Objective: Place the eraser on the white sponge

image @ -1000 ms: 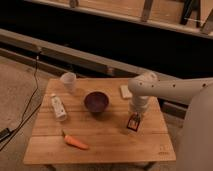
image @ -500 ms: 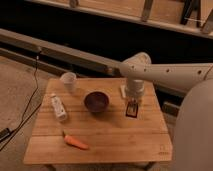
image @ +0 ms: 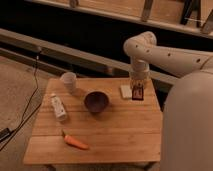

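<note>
- Nearest, the carrot (image: 75,142), the bottle (image: 58,107) and the dark bowl (image: 96,101) lie well to the left of the job.
- Farther back, at the right of the worktop (image: 115,132), the gripper (image: 137,90) hangs with its fingers clamped on the eraser (image: 137,94), held on end just right of the white sponge (image: 125,91).
- To do it well, I judge: shift left until centred over the small pad, lower to contact, then let go.
- Whether the eraser's lower end touches the worktop cannot be told, and it hides the sponge's right edge.
</note>
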Robot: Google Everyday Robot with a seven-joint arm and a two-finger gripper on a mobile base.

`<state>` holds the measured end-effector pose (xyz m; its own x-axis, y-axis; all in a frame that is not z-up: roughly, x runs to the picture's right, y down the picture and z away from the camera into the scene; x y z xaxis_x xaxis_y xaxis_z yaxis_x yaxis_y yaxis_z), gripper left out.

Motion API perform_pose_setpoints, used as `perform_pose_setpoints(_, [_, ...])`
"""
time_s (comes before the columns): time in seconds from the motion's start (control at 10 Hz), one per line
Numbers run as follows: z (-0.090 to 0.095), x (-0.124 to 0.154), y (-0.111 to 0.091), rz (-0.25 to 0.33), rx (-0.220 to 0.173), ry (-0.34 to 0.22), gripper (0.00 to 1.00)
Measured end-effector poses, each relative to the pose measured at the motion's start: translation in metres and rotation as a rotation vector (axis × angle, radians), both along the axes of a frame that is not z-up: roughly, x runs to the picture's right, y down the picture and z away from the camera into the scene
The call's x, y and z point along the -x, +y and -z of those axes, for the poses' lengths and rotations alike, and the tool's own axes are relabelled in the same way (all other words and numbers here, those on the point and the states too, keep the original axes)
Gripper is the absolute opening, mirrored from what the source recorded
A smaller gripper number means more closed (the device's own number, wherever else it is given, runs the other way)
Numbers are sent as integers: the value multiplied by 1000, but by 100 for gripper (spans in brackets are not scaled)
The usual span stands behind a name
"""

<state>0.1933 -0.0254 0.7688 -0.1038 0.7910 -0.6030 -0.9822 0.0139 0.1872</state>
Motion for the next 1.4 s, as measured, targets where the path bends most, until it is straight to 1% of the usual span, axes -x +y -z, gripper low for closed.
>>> perform_pose_setpoints(0.2, [-16, -1, -17, 31, 5, -30, 0])
perform_pose_setpoints(0.3, [-22, 1, -20, 40, 12, -42, 0])
perform_pose_setpoints(0.5, [-45, 14, -25, 85, 34, -85, 0])
perform_pose_setpoints(0.8, [-77, 21, -24, 122, 66, -117, 0])
perform_pose_setpoints(1.1, [-106, 15, -20, 126, 85, -124, 0])
perform_pose_setpoints(1.2, [-119, 14, -17, 123, 92, -128, 0])
perform_pose_setpoints(1.4, [-134, 14, -14, 119, 101, -137, 0])
